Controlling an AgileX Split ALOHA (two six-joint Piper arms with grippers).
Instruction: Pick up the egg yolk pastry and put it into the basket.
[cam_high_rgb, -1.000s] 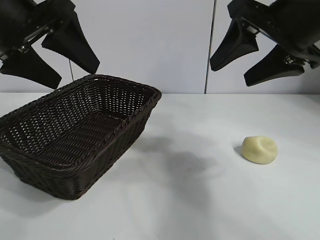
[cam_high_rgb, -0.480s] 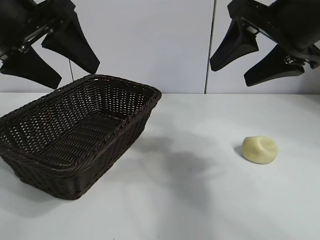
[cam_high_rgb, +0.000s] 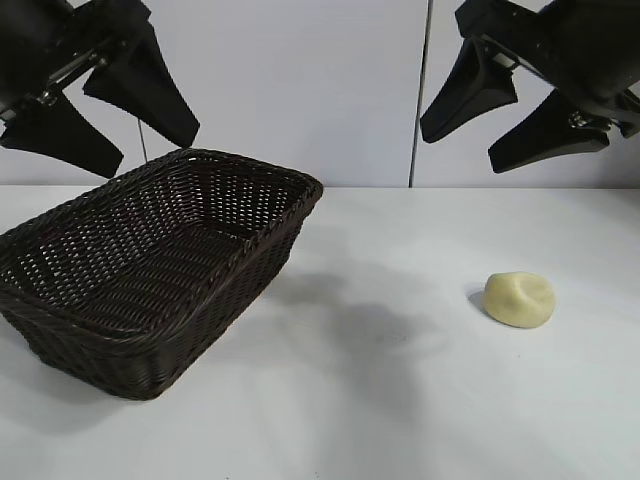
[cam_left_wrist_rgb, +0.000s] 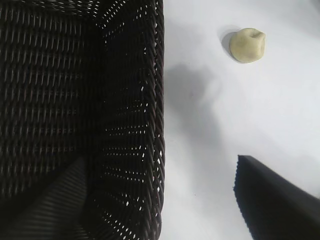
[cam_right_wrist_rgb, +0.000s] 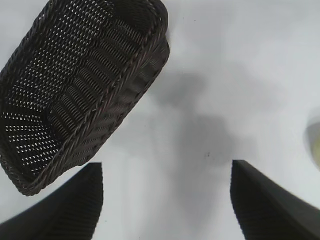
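Note:
The egg yolk pastry (cam_high_rgb: 519, 298), a small pale yellow dented lump, lies on the white table at the right; it also shows as the pastry (cam_left_wrist_rgb: 247, 45) in the left wrist view and as a sliver of pastry (cam_right_wrist_rgb: 315, 142) at the edge of the right wrist view. The dark brown wicker basket (cam_high_rgb: 190, 330) stands at the left, with nothing in it. My left gripper (cam_high_rgb: 158, 146) hangs open high above the basket. My right gripper (cam_high_rgb: 456, 148) hangs open high above the table, up and left of the pastry. Neither touches anything.
A pale wall with a vertical dark seam (cam_high_rgb: 419, 100) runs behind the table. Bare white tabletop (cam_high_rgb: 380, 380) lies between the basket and the pastry and along the front.

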